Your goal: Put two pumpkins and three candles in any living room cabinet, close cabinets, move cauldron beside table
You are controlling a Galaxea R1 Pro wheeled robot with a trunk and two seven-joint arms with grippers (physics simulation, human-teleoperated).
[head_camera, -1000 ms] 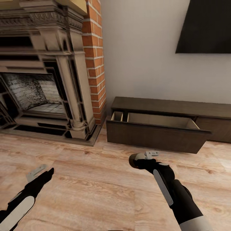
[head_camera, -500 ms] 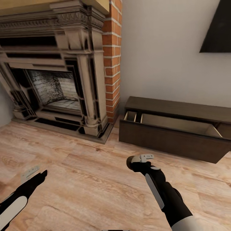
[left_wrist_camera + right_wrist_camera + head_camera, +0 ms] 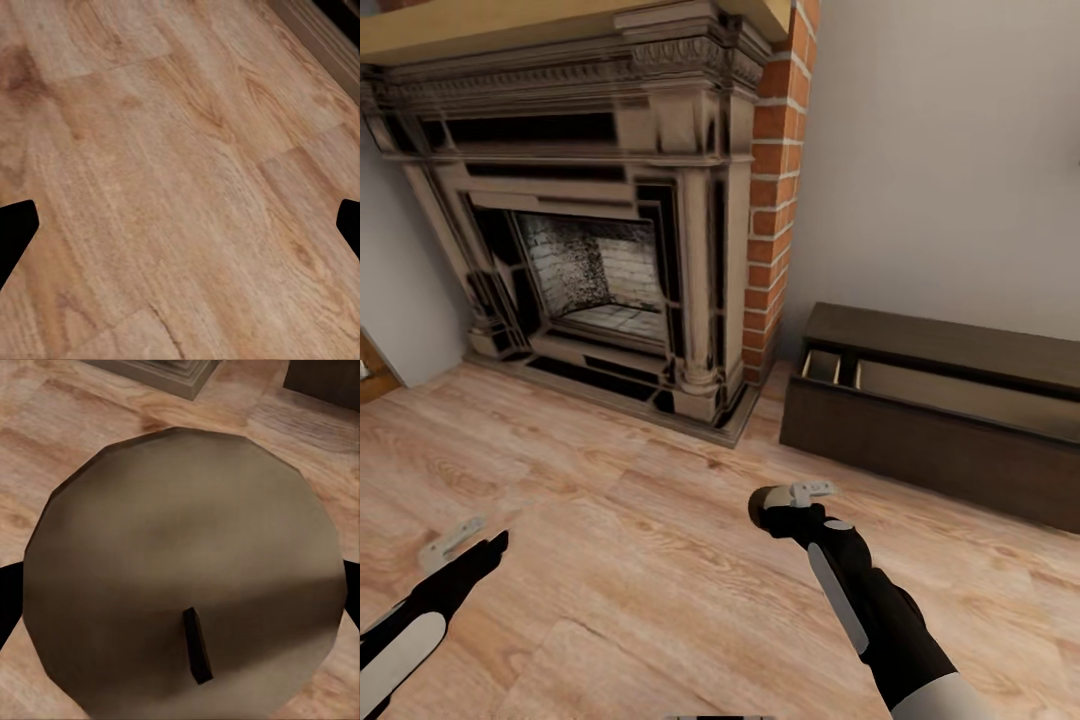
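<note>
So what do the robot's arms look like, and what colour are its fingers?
Both arms are mostly black with long white panels along the forearm. The right arm has a grey-white strip and a white base. The left gripper and right gripper have small pale grey bracket pieces, and their fingers look black.

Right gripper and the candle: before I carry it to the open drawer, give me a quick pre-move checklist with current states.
1. Load in the right gripper: ok, it is shut on the stubby beige-tan candle with a dark wick.
2. Long low dark-brown wood cabinet: ok, its drawer front is pulled out and the tan divided inside shows.
3. Room in the drawer: cannot tell, most of its inside is hidden behind the front.
4. Light wood plank floor between gripper and cabinet: ok, bare.
5. Left gripper: ok, open and holding nothing, over the floor.
6. Carved stone fireplace: ok, apart from both arms.
</note>
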